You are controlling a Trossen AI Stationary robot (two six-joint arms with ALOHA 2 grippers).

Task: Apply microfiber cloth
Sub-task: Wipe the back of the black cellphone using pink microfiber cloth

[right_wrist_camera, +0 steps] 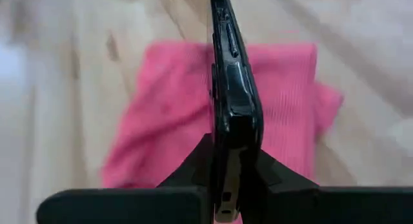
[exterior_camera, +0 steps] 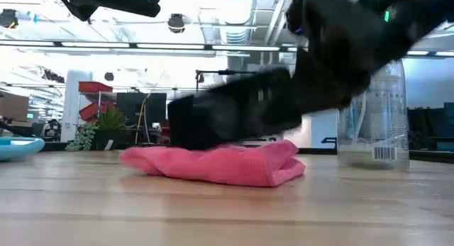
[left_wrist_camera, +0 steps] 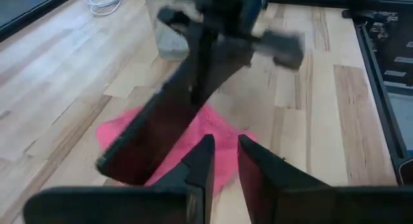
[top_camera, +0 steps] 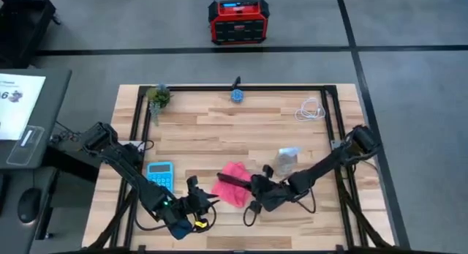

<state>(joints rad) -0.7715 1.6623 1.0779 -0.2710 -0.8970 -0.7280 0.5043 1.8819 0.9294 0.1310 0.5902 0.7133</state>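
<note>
currently the left gripper, nearest the table's front edge, hovers just beside the cloth; in its wrist view its two dark fingers stand nearly together with a narrow gap and nothing between them. next, toward the middle, the right gripper is clenched on a slim black slab-shaped phone, gripped by one end and held on edge, tilted over the soft pink-red microfiber cloth. the cloth lies loosely folded on the pale wooden slat table, with a clear plastic bottle just beyond it and a light blue calculator to its left.

risk: the phone is pinched only at its end, so pressing it into the cloth could lever it out of the grip. the unpinned cloth may slide or bunch. the two grippers are close and could collide, and the bottle could be knocked over
</note>
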